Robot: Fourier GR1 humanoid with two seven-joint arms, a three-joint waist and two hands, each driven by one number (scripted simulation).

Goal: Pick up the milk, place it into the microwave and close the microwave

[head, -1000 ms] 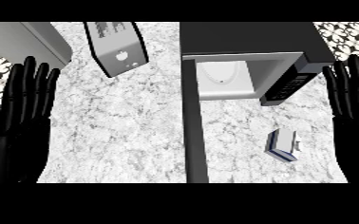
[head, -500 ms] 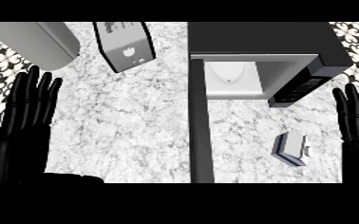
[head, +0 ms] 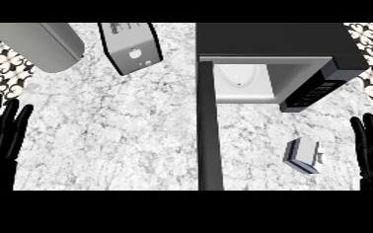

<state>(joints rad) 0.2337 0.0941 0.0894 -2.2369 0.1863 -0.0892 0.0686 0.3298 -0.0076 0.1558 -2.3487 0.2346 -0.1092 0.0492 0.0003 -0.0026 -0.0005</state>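
On the marbled white counter (head: 109, 128), the small blue-and-white milk carton (head: 304, 155) stands upright beside the straight-fingered, empty right hand (head: 362, 143).

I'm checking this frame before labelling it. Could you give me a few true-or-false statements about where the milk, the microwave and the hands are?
1. The milk stands on the counter in front of the microwave. True.
2. The microwave door is shut. False: it stands open, and the white cavity shows.
3. The right hand holds the milk. False: it is at the view's right edge, apart from the milk, fingers straight.
4. The left hand is at the view's left edge, holding nothing. True.
5. The milk is inside the microwave. False: it is outside, on the counter.
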